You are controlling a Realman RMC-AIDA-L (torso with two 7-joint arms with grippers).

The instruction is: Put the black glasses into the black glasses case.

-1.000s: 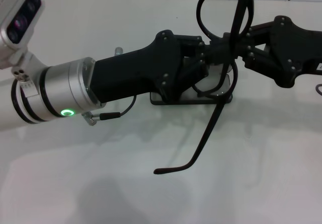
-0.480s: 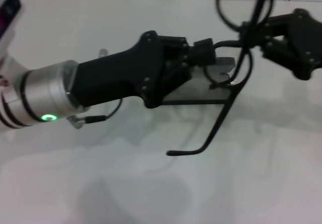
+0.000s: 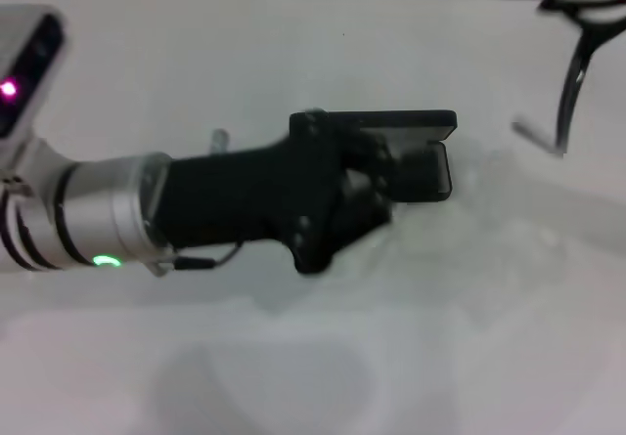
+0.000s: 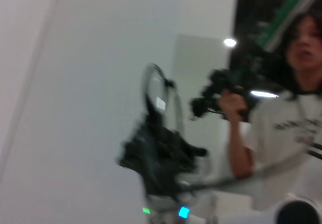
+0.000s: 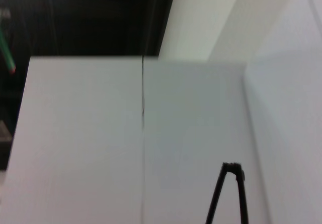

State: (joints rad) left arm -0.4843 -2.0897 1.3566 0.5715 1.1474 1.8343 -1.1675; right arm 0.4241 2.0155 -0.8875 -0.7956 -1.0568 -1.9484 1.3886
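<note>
Lifted away toward 2 o'clock: the black glasses point(image 3: 577, 24).
The black glasses case point(image 3: 391, 152) is gripped by the left gripper point(image 3: 406, 166); the right gripper holds the black glasses.

Black on white
Black glasses case point(image 3: 391, 152), black glasses point(image 3: 577, 44), pale white bench point(image 3: 391, 337); black left gripper point(image 3: 416, 171).

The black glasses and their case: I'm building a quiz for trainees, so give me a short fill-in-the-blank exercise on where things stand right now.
1. In the head view, the left gripper is at the black glasses ____.
2. The black glasses are up at that view's top ____ corner, away from the black glasses case.
3. The glasses are not yet ____ the case.
4. The table under the case is ____ in colour.

Missing words: case; right; in; white
</note>
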